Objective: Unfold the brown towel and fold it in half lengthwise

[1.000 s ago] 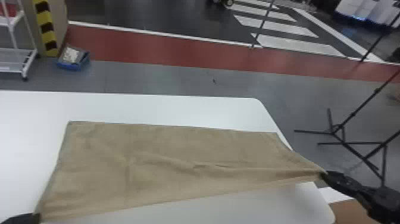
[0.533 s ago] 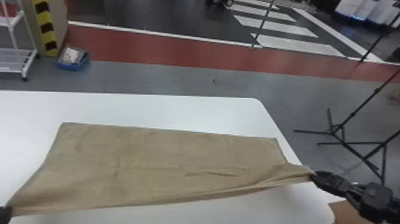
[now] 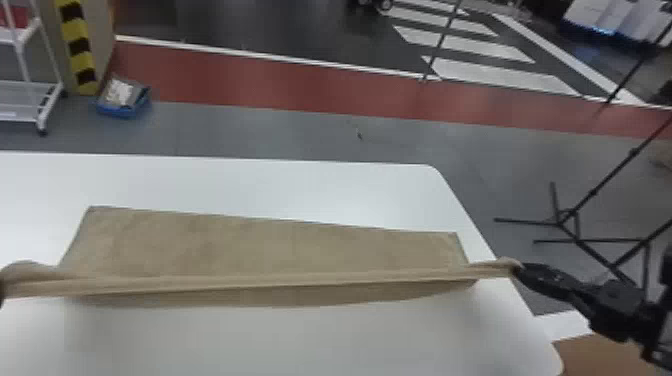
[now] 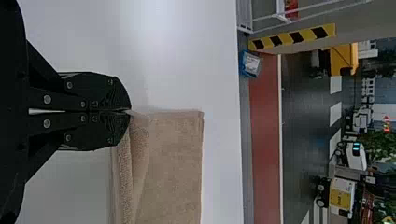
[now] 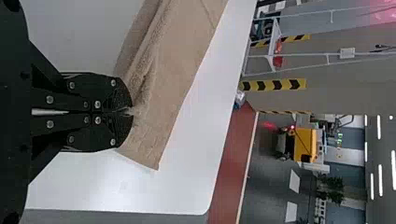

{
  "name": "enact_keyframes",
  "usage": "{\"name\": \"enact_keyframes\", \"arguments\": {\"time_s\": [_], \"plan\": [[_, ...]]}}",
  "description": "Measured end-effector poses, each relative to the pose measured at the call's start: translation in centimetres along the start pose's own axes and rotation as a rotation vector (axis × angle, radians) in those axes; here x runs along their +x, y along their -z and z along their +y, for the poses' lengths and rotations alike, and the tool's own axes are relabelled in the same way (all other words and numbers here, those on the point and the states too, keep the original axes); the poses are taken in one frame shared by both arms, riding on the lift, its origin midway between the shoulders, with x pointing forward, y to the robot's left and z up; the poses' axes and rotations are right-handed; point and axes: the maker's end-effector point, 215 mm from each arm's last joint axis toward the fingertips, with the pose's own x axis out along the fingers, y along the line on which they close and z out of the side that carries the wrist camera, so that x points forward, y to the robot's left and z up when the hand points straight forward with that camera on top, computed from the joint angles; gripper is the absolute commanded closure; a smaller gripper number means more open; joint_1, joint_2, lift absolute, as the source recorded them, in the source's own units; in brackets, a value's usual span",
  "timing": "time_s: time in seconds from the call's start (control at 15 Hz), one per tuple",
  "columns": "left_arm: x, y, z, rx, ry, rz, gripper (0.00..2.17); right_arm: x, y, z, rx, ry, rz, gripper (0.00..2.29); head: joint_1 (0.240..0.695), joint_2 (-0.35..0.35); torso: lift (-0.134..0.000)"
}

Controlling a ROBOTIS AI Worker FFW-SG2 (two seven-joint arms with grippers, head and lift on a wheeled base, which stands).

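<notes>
Brown towel [image 3: 260,245]: long axis runs left-right across white table [image 3: 310,345].

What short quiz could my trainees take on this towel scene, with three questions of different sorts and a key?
1. True or false: part of the towel lies on the table.
2. The right gripper is: A) wide open; B) shut on the towel; C) holding a cup.
3. Fill in: past the table, a ____ band crosses the floor.

Key: 1 true; 2 B; 3 red
</notes>
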Motion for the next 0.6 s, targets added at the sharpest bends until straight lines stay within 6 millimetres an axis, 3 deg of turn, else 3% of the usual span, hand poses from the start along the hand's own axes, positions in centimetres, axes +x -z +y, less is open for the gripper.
{"name": "enact_keyframes", "arguments": {"time_s": [0.27,0.47,0.6], "plan": [[4.9,-1.0,-0.9,0.017,0.001,0.047,1.86,2.0,-2.0,-2.9,0.099,0.02,-0.059,1.13,0.695,-0.35,-0.107],[7.9,-1.6,-0.9,0.048,-0.033,0.072,1.81,4.0,-1.9,-4.2,0.15,0.03,-0.051,1.13,0.695,-0.35,-0.107],[10.3,-2.3,-1.1,0.074,-0.055,0.084,1.81,6.6,-1.8,-4.8,0.153,0.027,-0.023,1.13,0.695,-0.35,-0.107]]}}
